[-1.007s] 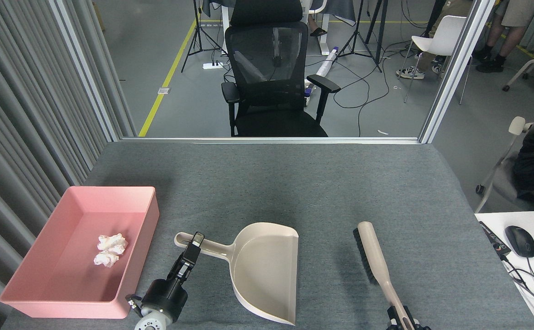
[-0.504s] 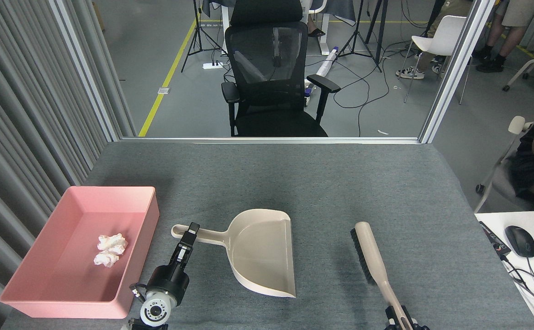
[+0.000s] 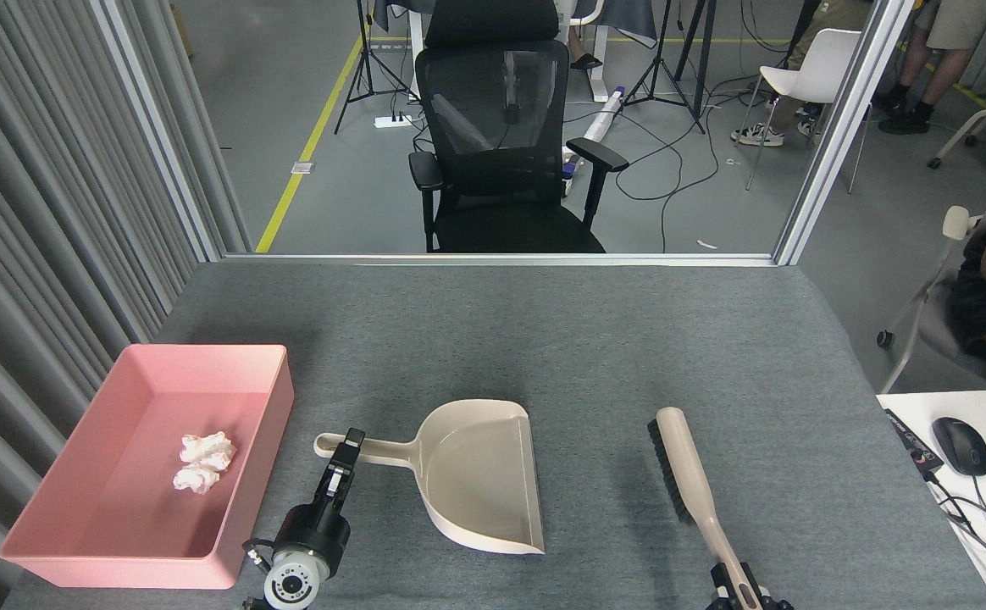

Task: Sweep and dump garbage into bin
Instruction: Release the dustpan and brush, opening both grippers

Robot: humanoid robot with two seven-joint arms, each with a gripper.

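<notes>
Right, near edge: right gripper (image 3: 743,585) clasps the brush (image 3: 686,468) handle, left gripper (image 3: 347,442) pinches the dustpan (image 3: 476,474) handle. Careless release could tip it. Garbage (image 3: 202,461) sits in bin (image 3: 230,373).

Glossy pink plastic bin (image 3: 252,474), crumpled paper garbage (image 3: 202,461)

Beyond the grey worktop (image 3: 544,339) stands a black office chair (image 3: 501,135) on grey floor (image 3: 290,85); grey curtains (image 3: 44,212) hang left of the chair.
</notes>
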